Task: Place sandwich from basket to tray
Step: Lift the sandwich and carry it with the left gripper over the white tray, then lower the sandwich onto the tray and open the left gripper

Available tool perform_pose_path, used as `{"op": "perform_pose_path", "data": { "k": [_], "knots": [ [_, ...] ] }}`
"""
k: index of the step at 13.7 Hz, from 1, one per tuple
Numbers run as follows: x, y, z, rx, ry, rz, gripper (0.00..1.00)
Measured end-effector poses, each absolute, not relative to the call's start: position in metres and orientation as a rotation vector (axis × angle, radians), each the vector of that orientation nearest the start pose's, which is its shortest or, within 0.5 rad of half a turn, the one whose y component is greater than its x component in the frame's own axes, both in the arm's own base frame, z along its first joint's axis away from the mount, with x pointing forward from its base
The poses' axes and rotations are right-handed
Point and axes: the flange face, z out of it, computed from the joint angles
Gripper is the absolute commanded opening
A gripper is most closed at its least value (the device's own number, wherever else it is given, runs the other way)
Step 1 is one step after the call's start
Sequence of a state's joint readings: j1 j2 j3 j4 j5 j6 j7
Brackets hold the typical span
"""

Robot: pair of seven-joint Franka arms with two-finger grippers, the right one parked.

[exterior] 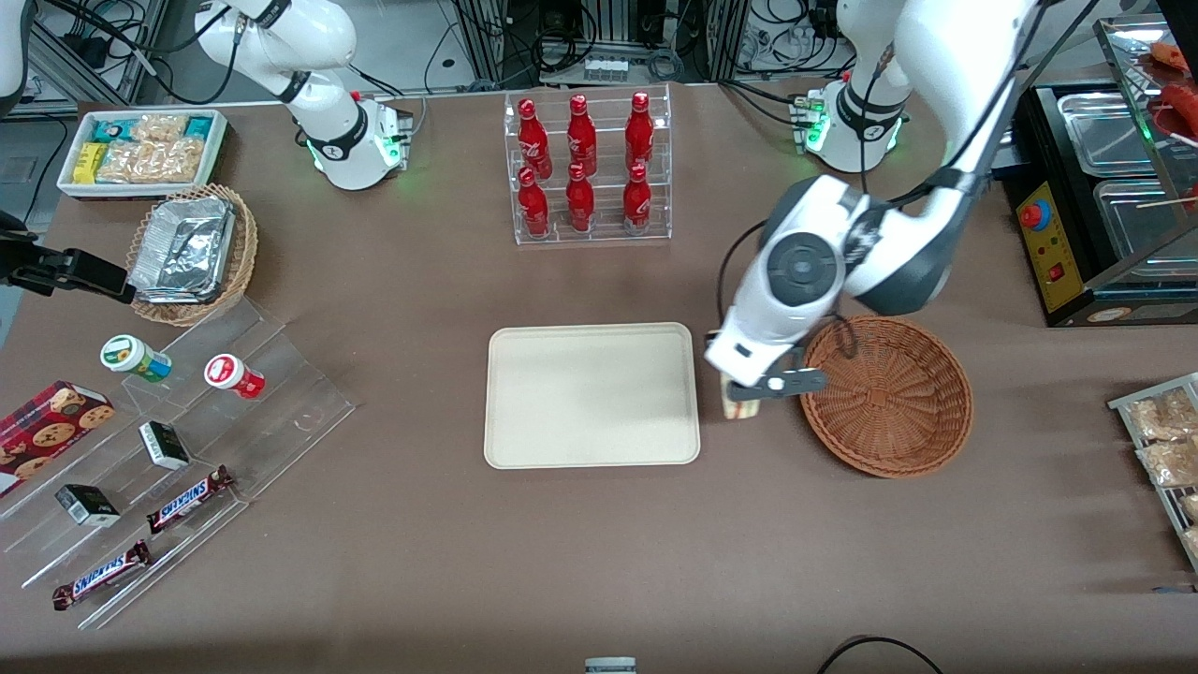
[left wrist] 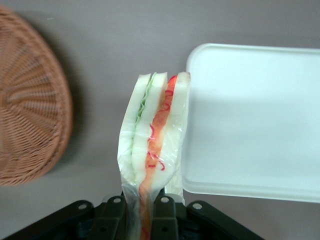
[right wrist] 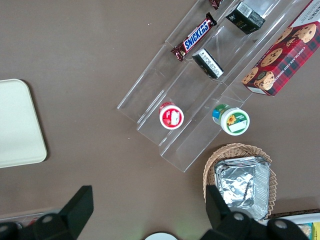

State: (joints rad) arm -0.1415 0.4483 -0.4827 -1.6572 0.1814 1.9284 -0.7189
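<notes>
From the front, the hand [exterior: 746,398] holds the sandwich [exterior: 739,408] above the worktop [exterior: 580,562], between the basket [exterior: 886,395] and the tray [exterior: 591,394].

From the wrist, the fingers [left wrist: 116,216] pinch its wrapped end [left wrist: 145,210]. The sandwich [left wrist: 152,135] looks soft and light, so a gentle squeeze seems best.

The other wrist shows the tray's edge [right wrist: 20,125], the clear stand of snacks and the foil tray in its basket.
</notes>
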Motion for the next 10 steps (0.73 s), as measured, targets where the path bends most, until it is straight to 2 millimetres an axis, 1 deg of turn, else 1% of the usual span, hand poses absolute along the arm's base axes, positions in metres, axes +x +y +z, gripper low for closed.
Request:
{"op": "perform_pose_path", "data": {
  "k": [2, 3, 5, 7, 9, 10],
  "knots": [
    [0.551, -0.368, 0.346, -3.078, 0.034, 0.183, 0.0],
    [0.548, -0.386, 0.337, -3.077, 0.077, 0.181, 0.0],
    [0.543, -0.421, 0.32, -3.07, 0.105, 0.164, 0.0],
    [0.54, -0.439, 0.301, -3.057, 0.08, 0.162, 0.0],
    [0.539, -0.447, 0.286, -3.043, 0.053, 0.162, 0.0],
    [0.541, -0.448, 0.278, -3.034, 0.052, 0.16, 0.0]
  ]
}}
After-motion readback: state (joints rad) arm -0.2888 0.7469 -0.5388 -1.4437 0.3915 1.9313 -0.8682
